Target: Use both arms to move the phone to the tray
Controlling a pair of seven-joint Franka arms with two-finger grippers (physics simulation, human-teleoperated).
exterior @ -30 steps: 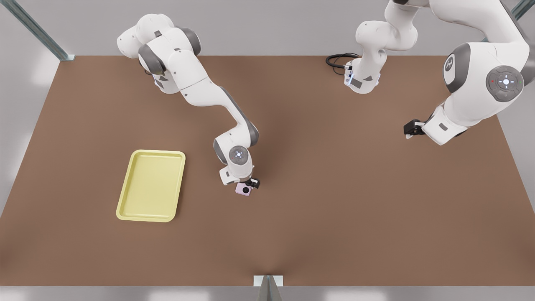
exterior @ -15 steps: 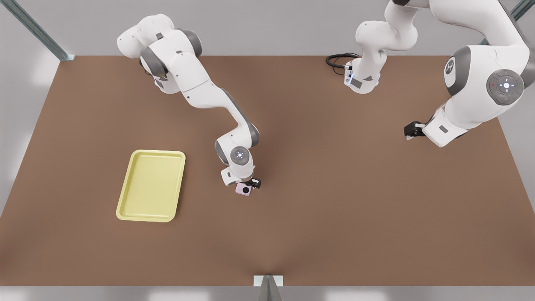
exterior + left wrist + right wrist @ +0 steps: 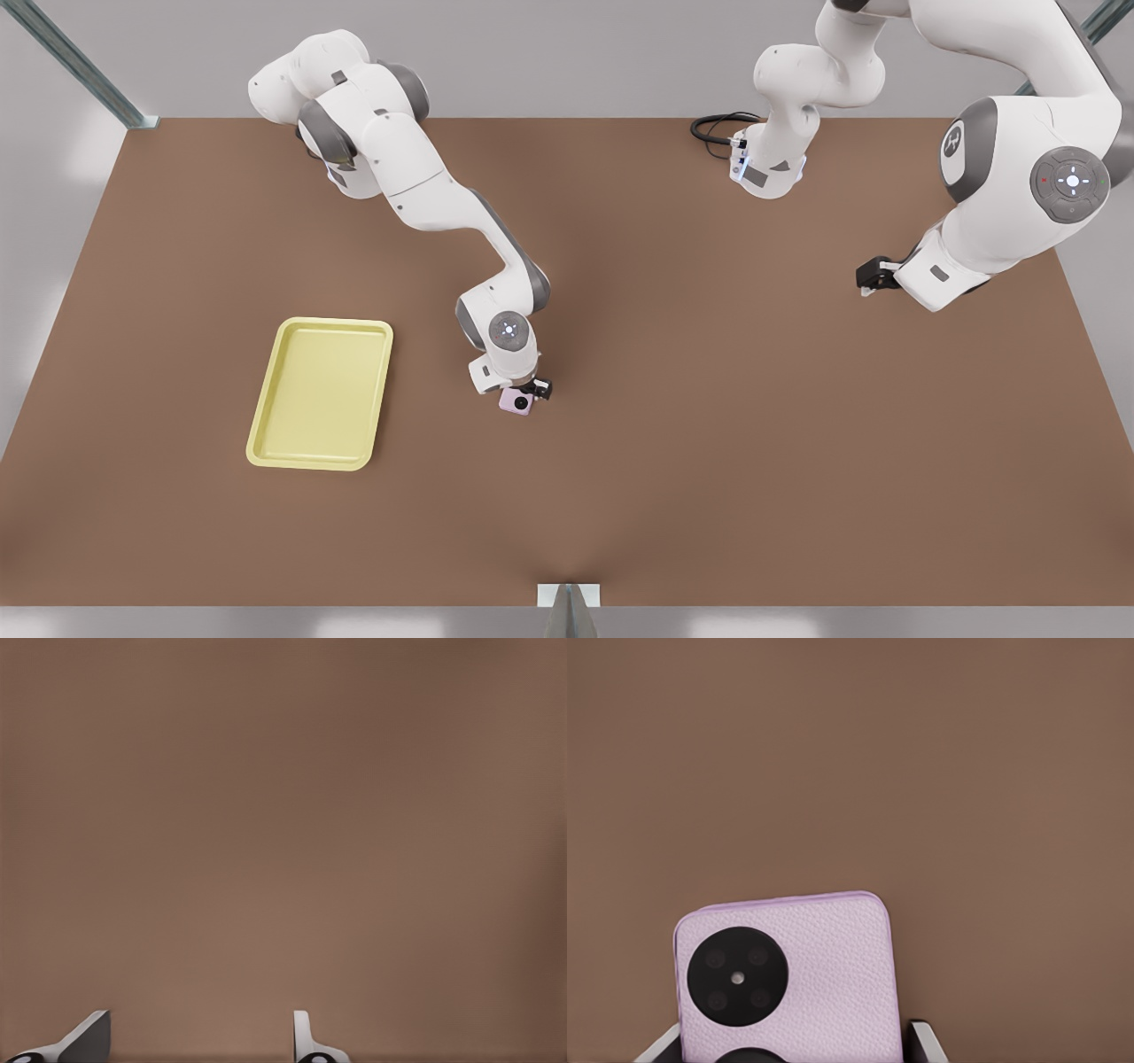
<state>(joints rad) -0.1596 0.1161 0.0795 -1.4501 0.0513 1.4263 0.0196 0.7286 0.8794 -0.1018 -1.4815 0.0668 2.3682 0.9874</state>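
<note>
The pale pink phone (image 3: 516,402) with black round circles sits between the fingers of my right gripper (image 3: 524,393), near the table's middle. In the right wrist view the phone (image 3: 824,974) stands over the brown table, and my right gripper (image 3: 793,1042) is shut on its sides. The pale yellow tray (image 3: 321,390) lies flat toward the front view's left of the phone, apart from it. My left gripper (image 3: 872,275) waits at the front view's right; its wrist view shows this left gripper (image 3: 199,1038) open over bare table.
The brown table (image 3: 709,461) runs wide around the phone and tray. A black cable (image 3: 713,128) loops by the arm base at the back. A metal bracket (image 3: 568,598) sits at the front edge.
The arm at the front view's right has shifted slightly. My right gripper keeps its hold on the phone in nearly the same spot.
</note>
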